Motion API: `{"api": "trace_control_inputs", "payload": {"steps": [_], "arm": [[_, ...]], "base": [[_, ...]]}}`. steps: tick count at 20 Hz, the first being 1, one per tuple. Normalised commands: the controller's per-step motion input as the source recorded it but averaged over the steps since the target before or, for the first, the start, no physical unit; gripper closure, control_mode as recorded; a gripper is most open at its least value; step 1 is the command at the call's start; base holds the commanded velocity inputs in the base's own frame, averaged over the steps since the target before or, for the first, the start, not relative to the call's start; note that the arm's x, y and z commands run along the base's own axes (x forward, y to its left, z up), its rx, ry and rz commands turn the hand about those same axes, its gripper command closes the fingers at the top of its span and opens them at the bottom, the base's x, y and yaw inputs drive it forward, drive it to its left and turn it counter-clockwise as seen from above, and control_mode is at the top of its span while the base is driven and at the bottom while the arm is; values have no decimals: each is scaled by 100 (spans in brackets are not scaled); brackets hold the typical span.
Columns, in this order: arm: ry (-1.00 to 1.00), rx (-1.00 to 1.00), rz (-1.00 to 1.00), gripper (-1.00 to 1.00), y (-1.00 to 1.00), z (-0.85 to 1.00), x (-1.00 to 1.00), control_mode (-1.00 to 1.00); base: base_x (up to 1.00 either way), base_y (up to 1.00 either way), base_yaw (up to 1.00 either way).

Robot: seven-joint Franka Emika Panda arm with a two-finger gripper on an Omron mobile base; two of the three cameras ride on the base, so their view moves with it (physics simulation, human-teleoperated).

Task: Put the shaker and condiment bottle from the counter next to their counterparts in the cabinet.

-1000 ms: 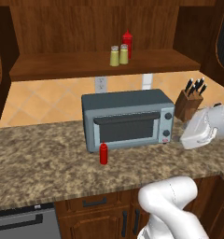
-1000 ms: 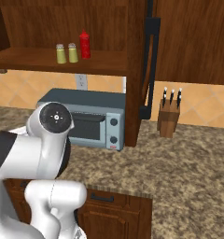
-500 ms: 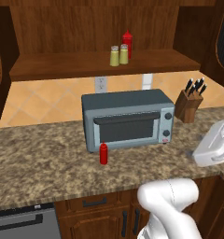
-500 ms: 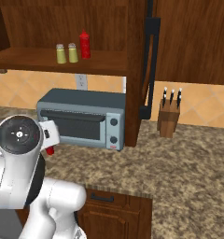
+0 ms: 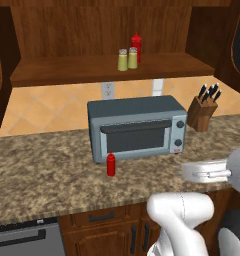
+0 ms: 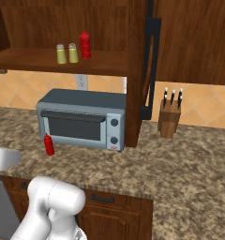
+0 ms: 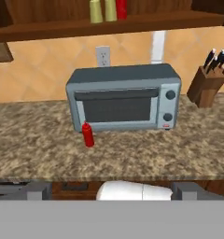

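Bottle stands up tall on the table, at 11 o'clock from my gripper, just by the oven. My gripper is wide open, holding nothing.

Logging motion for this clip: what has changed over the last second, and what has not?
The arm swung down and back toward the base, bringing the open, empty gripper in front of the counter, still high above it. Nothing was grasped or released. The red bottle by the toaster oven, and both shakers and the bottle on the shelf, stayed put.
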Motion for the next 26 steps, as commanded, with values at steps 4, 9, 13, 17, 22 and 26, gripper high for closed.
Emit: {"api": "trace_control_inputs", "payload": {"steps": [4,9,13,17,22,26], "arm": [[-19,27,-37,-100,52,-91,36,-100],[-36,28,-1,-100,81,-100,65,-100],[-62,7,27,-100,79,-100,42,-100],[-64,4,26,-100,55,-100,26,-100],[-50,3,16,-100,-1,-100,19,-100],[-29,6,5,-100,-18,-100,19,-100]], "base": [[0,0,0],[0,0,0],[0,0,0],[0,0,0],[0,0,0],[0,0,0]]}}
